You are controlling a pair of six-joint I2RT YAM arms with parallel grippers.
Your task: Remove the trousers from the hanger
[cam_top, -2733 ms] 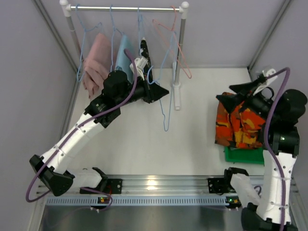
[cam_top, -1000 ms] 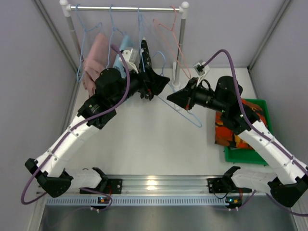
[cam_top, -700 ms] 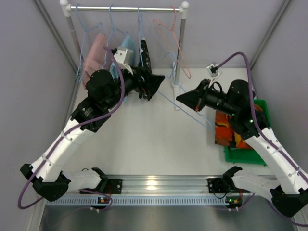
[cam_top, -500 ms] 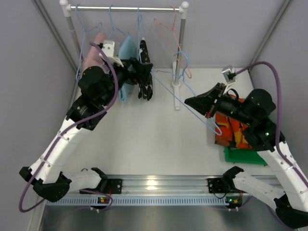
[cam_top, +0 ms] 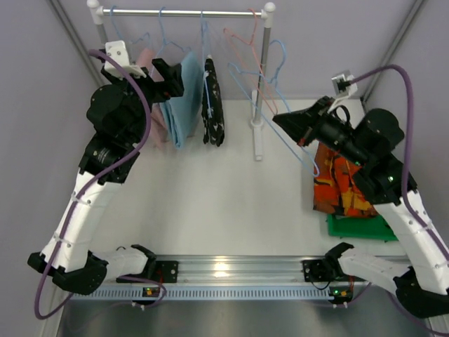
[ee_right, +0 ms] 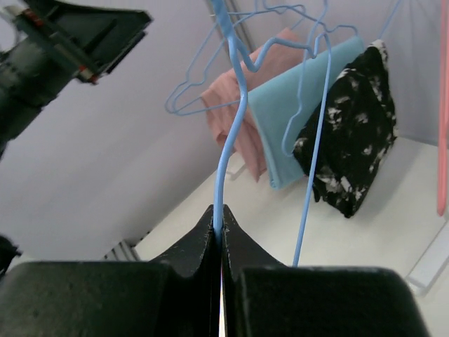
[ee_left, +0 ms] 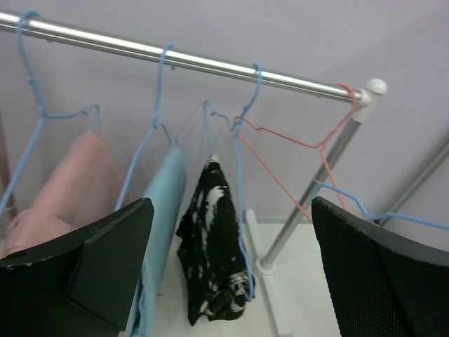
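The left gripper [cam_top: 168, 78] is raised high at the far left, below the clothes rail [cam_top: 182, 12], with its fingers spread wide and nothing between them. Just past its fingertips hang three garments on blue wire hangers. The pink garment [ee_left: 77, 175] is nearest, and in the top view the arm hides most of it. Next to the right is the light-blue garment [cam_top: 184, 95], then the black white-speckled garment [cam_top: 212, 105]. In the left wrist view the gripper's own fingers cut off the lower ends of the pink and light-blue cloth. Further right on the rail hangs an empty pink hanger [cam_top: 242, 42], close to the upright post [cam_top: 261, 84].

Across the bare worktop [cam_top: 210, 196], the right gripper [cam_top: 280, 121] is pressed together on the thin wire of an empty blue hanger [ee_right: 228, 140], which it holds in the air. The hanger's hook rises up beside the post. Whether it touches the post or rail cannot be made out, and the right wrist view crops the hook at the top edge.

Behind and below this gripper, under the right arm, the orange-red patterned trousers [cam_top: 337, 186] lie on the worktop, off any hanger. They overlap a green bin [cam_top: 358, 226]. The arm covers their right side, and only a strip of the bin shows.
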